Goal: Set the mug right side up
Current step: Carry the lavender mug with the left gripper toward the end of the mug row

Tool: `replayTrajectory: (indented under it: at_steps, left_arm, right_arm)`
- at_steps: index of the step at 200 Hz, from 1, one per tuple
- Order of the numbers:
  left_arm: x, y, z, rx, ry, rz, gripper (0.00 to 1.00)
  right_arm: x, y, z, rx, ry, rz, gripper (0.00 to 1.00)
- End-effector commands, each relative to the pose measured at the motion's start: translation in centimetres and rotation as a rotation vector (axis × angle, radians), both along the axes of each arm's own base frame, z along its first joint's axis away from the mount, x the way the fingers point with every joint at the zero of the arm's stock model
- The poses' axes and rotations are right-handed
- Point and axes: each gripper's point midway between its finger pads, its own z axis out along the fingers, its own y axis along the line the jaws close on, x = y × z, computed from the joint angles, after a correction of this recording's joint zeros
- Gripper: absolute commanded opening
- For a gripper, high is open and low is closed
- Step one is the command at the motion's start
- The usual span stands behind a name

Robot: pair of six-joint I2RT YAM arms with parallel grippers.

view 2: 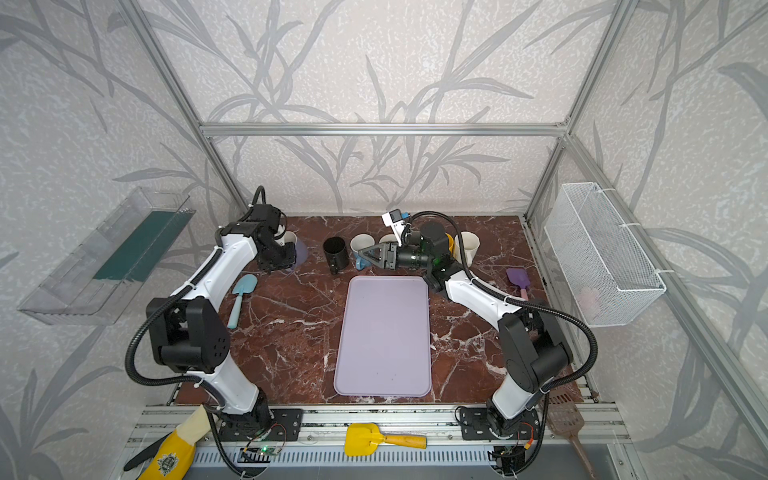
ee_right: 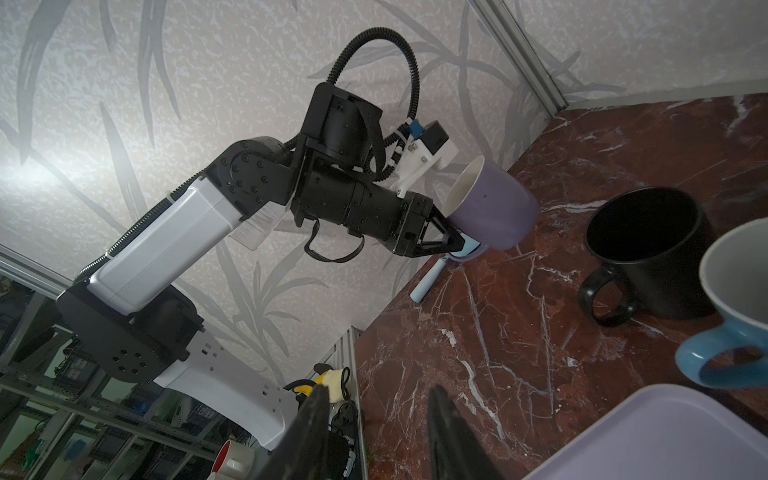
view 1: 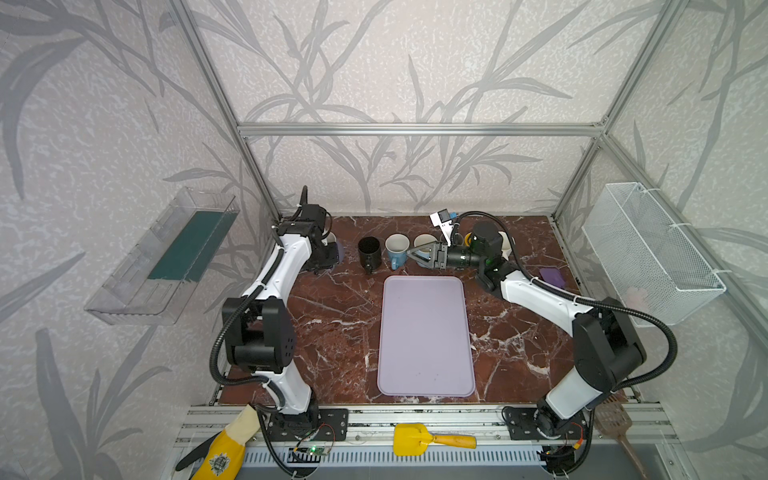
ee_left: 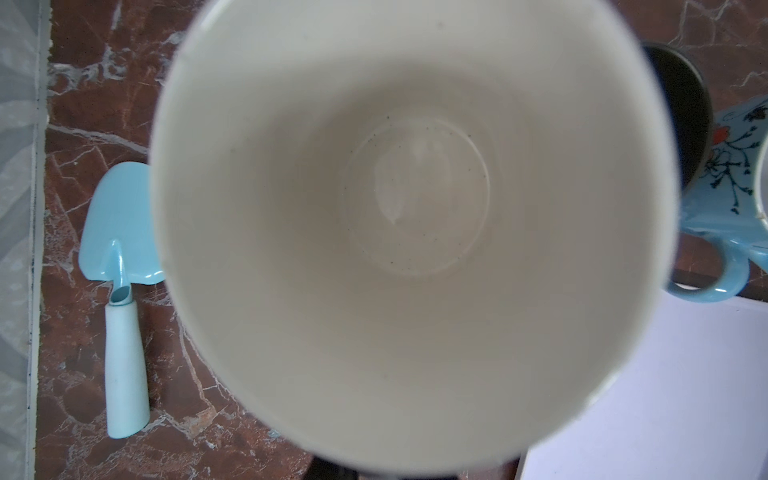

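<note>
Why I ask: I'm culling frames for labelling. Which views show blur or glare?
Left wrist view: the mug fills the frame, rim blurred, pale sheen inside. Right wrist view: glare on the wall, right claw close and blurred. Both top views: evenly lit.

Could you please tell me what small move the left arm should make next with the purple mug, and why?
Probably roll the wrist a little until the rim sits level: the left tool grips the purple mug tilted, not yet upright, its mouth facing the left wrist camera.
</note>
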Motion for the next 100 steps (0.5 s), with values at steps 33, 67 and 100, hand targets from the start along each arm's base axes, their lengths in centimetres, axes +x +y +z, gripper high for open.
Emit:
replayTrajectory:
  at_steps: [33, 67, 100]
  left_arm:
    - [1.4, 0.7, 0.0, 0.097, 0.052, -0.038, 0.00]
    - [2.0, 1.1, -0.7, 0.143, 0.074, -0.037, 0.00]
    - [2.8, 1.0, -1.2, 0.169, 0.078, -0.037, 0.00]
  right_arm:
    - [-0.5, -0.7, 0.7, -0.008, -0.029, 0.002, 0.40]
    - [-0.5, -0.8, 0.4, -0.014, -0.025, 0.001, 0.40]
    - [-0.6, -1.1, 0.3, -0.021, -0.025, -0.004, 0.40]
